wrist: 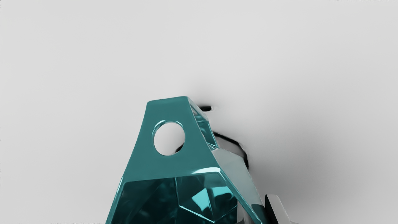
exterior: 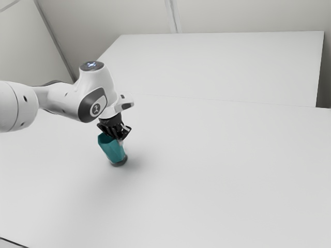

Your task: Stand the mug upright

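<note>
you have the pincer (exterior: 118, 136) pointing down at the upper end of the mug (exterior: 111, 149), right by its rim. whether it is open, closed or gripping the mug, you cannot tell from either view.

from the side, the exterior view gives you the tilt: the teal mug leans, its mouth toward the exterior view's left and its dark base (exterior: 119, 161) lower and toward the exterior view's right. the base is down by the table (exterior: 217, 175), with a soft shadow around it, though you can't be sure whether it touches. so your mug is under the pincer and not upright.

the wrist view gives you what the side angle hides: a flat teal face with a round hole through it, pale surface visible through the hole, and the open mouth with its shiny, many-sided inside (wrist: 149, 202). beside the teal you also get a stretch of pale grey (wrist: 236, 166) and a dark curved edge beyond it; what that grey part is, you can't tell.

farther out, the exterior view shows you the white arm (exterior: 95, 82) coming in from its left, a second pale surface (exterior: 222, 62) beyond the table, and light walls (exterior: 103, 18) behind.
</note>
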`<state>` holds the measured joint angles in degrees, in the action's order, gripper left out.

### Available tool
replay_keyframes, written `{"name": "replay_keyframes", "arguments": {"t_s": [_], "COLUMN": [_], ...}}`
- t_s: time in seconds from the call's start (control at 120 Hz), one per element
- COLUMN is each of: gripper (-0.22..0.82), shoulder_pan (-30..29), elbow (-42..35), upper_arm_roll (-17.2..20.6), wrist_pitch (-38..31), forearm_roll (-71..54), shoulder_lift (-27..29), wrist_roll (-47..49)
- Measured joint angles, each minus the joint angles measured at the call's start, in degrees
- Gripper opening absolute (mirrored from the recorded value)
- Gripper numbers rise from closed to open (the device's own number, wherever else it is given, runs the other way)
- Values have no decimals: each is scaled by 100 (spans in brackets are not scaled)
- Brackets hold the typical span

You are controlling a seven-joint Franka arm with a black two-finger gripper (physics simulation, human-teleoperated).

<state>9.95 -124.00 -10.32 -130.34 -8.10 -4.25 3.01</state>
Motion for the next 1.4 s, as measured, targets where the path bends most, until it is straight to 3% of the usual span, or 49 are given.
{"name": "replay_keyframes", "arguments": {"t_s": [0.525, 0.575, 0.742, 0.883, 1.067, 1.175, 1.292, 1.4], "gripper": [-17, -11, 24, 41, 51, 54, 56, 57], "shoulder_pan": [-11, -8, -12, -9, -6, -10, -73, -911], "elbow": [65, 66, 63, 95, 137, 159, 881, 1762], "upper_arm_roll": [2, 3, 4, 4, 4, 37, 85, 680], "wrist_pitch": [-109, -120, -141, -141, -88, 149, 832, 1491], "forearm_roll": [-5, 14, 69, 88, 96, 97, 133, 242], "shoulder_lift": [-230, -239, -252, -184, 111, 644, 986, 851], "wrist_roll": [359, 364, 339, 323, 306, 307, 277, 154]}}
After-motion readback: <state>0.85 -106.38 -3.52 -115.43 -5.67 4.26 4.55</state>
